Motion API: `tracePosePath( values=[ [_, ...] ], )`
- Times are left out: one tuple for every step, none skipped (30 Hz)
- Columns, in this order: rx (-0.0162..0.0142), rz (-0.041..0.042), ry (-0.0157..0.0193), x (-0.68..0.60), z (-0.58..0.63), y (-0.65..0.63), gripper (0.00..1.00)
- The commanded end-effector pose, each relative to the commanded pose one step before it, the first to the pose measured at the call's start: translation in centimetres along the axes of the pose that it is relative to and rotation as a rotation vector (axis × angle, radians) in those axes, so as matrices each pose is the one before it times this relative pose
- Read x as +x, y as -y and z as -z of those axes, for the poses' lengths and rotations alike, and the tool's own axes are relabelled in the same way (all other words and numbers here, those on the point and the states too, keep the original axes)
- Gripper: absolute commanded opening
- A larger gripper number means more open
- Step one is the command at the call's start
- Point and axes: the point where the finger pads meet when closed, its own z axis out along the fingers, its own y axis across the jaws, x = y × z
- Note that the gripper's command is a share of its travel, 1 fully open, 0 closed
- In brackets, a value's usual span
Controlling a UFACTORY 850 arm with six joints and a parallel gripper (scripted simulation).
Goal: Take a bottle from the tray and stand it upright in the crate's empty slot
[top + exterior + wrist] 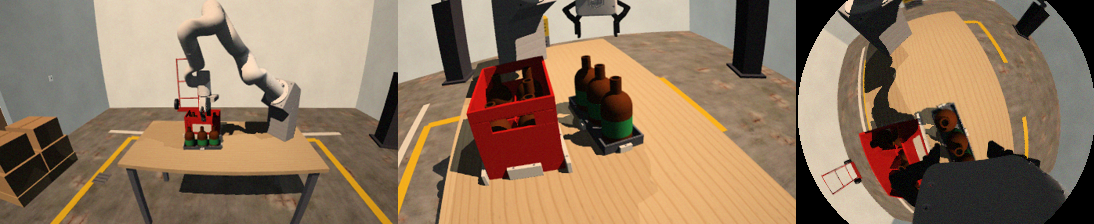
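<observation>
Top: we see three bottles (201, 136) standing in the tray (202, 147), clear of the crate (202, 122).
Exterior: our gripper (596, 24) hangs above with fingers (577, 27) wide, empty.
Wrist: bottles look rigid, probably slick; we'd grip the neck.

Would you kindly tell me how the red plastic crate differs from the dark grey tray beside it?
The red plastic crate is tall-walled, the dark grey tray low-rimmed. The crate hides its brown bottles to the necks; the tray leaves its three green-banded bottles exposed. Both stand on the wooden table.
</observation>
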Motion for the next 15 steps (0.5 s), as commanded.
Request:
tracePosePath(
  values=[
    [-0.01988, 0.13979, 0.00803, -1.359, 0.095, 1.95, 1.0],
    [0.0, 0.0, 0.0, 0.0, 0.0, 0.0, 1.0],
    [0.0, 0.0, 0.0, 0.0, 0.0, 0.0, 1.0],
    [0.00045, 0.06005, 0.00092, -0.461, 0.067, 1.005, 1.0],
    [0.0, 0.0, 0.0, 0.0, 0.0, 0.0, 1.0],
    [0.0, 0.0, 0.0, 0.0, 0.0, 0.0, 1.0],
    [0.00043, 0.0574, 0.00107, -0.383, 0.047, 1.012, 1.0],
    [0.0, 0.0, 0.0, 0.0, 0.0, 0.0, 1.0],
    [0.0, 0.0, 0.0, 0.0, 0.0, 0.0, 1.0],
    [0.00023, 0.05559, 0.00119, -0.298, 0.061, 1.015, 1.0],
    [0.0, 0.0, 0.0, 0.0, 0.0, 0.0, 1.0],
    [0.00056, 0.05482, 0.0007, -0.266, 0.017, 0.988, 1.0],
    [0.0, 0.0, 0.0, 0.0, 0.0, 0.0, 1.0],
    [0.0, 0.0, 0.0, 0.0, 0.0, 0.0, 1.0],
    [0.00036, 0.05269, 0.00087, -0.18, 0.034, 0.98, 1.0]
  ],
)
